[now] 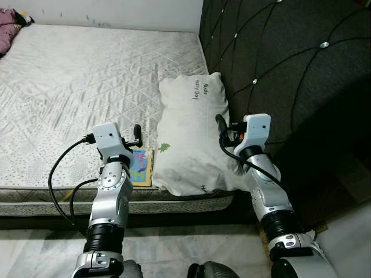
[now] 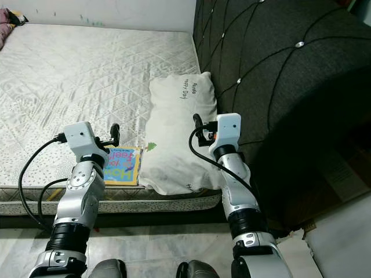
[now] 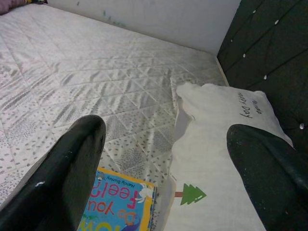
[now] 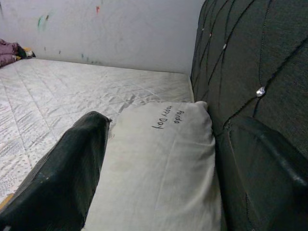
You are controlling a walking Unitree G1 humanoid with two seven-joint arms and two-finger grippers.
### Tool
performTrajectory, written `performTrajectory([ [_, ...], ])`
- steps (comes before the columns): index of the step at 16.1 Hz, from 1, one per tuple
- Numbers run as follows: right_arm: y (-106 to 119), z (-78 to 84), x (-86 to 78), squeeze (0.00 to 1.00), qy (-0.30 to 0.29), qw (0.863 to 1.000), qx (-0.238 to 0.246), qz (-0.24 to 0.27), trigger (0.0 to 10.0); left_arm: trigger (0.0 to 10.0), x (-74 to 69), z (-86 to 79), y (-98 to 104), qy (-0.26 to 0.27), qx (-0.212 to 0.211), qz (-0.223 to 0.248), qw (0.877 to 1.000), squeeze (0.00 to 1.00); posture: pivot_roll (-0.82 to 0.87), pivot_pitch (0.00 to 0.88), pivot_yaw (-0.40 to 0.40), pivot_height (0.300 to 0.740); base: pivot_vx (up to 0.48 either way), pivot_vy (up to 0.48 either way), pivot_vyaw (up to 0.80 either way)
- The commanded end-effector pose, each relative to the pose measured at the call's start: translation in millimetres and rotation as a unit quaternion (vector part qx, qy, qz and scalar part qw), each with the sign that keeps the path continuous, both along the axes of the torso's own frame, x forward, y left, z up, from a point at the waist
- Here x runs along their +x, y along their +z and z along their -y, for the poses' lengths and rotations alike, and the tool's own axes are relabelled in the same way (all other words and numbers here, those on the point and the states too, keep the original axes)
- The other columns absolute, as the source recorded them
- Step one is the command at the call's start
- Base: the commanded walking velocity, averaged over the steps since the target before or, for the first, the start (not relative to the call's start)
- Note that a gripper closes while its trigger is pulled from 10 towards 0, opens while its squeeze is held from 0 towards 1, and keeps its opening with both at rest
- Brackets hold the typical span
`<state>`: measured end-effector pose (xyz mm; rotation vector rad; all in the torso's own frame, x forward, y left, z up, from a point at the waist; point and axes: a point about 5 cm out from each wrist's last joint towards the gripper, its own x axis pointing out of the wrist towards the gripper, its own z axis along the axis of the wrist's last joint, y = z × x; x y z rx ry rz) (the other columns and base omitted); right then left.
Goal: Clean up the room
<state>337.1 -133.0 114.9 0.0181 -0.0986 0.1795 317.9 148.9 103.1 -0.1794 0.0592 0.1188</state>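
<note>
A white pillow (image 1: 191, 133) printed "Happy Day" lies on the bed (image 1: 69, 87) against the dark headboard (image 1: 290, 58). A colourful children's book (image 1: 141, 166) lies at the mattress's front edge, its right side beside the pillow. My left gripper (image 3: 166, 134) hovers well above the book and the pillow's near left corner, open and holding nothing. My right gripper (image 4: 163, 130) is open over the pillow's right side, close to the headboard, with nothing between its fingers.
A quilted white mattress stretches away to the left and back to a white wall (image 1: 116, 11). A purple cloth (image 1: 7, 29) lies in the far left corner. The tufted headboard rises on the right. Pale tiled floor (image 1: 174, 249) lies below the bed's front edge.
</note>
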Motion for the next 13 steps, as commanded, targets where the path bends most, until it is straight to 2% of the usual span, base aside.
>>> performTrajectory([
  [1, 2.2, -1.5, 1.3, 0.0, 0.005, 1.0, 0.001, 0.002, 10.0, 10.0, 1.6, 1.0, 0.7, 0.0, -0.004, 0.001, 1.0, 0.0, -0.02, 0.054, -0.068, 0.74, 0.0, 0.0, 0.0],
  [3, 2.2, -1.8, 1.3, 0.0, 0.007, 1.0, -0.001, 0.003, 10.0, 10.0, 1.9, 2.0, 0.8, -0.004, -0.01, 0.003, 1.0, 0.0, -0.02, 0.048, -0.068, 0.74, 0.0, 0.171, 0.0],
  [13, 2.3, -3.2, 1.1, 0.0, 0.012, 1.0, -0.005, 0.005, 10.0, 10.0, 2.3, 2.7, 0.0, -0.006, -0.016, 0.002, 1.0, 0.0, -0.02, 0.044, -0.069, 0.74, 0.0, 0.475, 0.0],
])
